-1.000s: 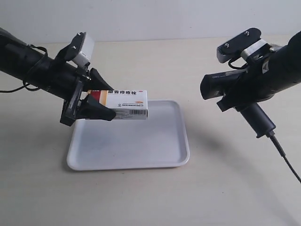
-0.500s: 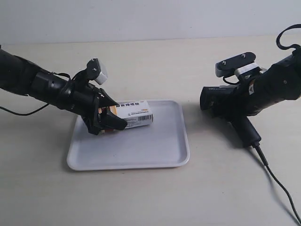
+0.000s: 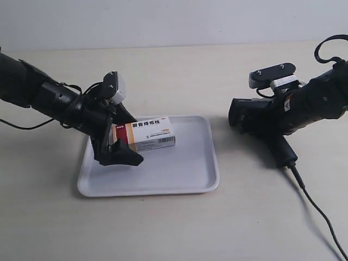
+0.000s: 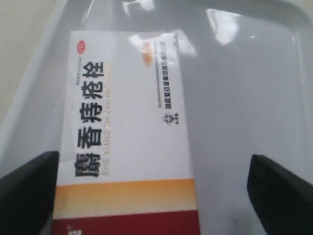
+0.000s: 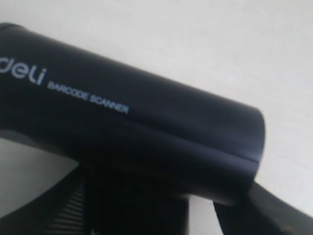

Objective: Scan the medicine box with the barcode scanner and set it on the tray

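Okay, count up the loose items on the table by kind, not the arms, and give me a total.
Medicine box: 1
Barcode scanner: 1
Tray: 1
Total: 3

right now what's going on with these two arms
The left claw has the medicine box lying on the white tray; its fingers are spread on either side of the box, so it looks released. The right arm holds the barcode scanner off to the side on the table, with the cable trailing away. The right claw is hidden behind the scanner in its wrist view. The box appears placed.
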Robot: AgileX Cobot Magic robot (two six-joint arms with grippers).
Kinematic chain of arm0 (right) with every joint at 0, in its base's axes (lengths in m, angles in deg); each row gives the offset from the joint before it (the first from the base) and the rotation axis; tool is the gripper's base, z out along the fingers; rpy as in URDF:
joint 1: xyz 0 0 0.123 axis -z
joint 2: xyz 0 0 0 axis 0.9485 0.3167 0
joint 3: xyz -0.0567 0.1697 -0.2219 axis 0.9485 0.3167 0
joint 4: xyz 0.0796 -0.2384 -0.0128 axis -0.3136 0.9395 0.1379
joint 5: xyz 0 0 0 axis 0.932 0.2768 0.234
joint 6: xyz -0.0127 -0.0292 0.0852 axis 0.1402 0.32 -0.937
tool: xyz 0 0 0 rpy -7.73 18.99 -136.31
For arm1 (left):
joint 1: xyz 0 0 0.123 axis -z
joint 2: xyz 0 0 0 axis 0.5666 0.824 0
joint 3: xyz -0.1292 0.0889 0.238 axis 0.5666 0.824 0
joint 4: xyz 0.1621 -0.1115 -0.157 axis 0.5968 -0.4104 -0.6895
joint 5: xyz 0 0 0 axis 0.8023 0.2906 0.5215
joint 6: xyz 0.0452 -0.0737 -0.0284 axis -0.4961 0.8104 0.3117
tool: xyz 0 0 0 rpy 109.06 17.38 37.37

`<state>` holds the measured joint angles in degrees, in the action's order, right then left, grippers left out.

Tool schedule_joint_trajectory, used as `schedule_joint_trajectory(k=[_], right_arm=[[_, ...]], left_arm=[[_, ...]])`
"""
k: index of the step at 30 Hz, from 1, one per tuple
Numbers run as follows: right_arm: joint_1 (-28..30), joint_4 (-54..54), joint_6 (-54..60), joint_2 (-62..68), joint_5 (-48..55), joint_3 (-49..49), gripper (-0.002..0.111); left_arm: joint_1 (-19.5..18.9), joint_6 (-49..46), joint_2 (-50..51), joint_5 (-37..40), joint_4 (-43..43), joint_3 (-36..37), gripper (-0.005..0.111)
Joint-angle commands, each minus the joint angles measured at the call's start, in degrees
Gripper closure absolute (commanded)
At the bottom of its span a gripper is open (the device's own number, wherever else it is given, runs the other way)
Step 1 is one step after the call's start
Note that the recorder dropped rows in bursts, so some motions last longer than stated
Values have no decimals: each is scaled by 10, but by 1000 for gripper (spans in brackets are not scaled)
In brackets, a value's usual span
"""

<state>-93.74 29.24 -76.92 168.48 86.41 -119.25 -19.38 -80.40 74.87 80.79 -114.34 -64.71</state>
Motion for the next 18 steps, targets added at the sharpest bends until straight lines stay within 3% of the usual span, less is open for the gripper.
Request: schedule_joint_trajectory(k=[1, 5, 12, 13, 15, 18], right_arm=[[2, -4, -4, -11, 14, 1, 32], [2, -6, -4, -82, 49, 1, 21], [2, -36, -4, -325, 146, 1, 25], [2, -36, -4, -367, 158, 1, 29], [2, -36, -3, -440, 182, 1, 48], [2, -36, -4, -542, 165, 14, 97]], left_arm=[[2, 44, -12, -11, 33, 3, 1], [1, 119, -78, -11, 73, 3, 2], [1, 278, -237, 33, 153, 3, 3], [-1, 292, -262, 51, 156, 3, 7], [-6, 318, -304, 83, 157, 3, 22], [-19, 376, -363, 117, 157, 5, 61]])
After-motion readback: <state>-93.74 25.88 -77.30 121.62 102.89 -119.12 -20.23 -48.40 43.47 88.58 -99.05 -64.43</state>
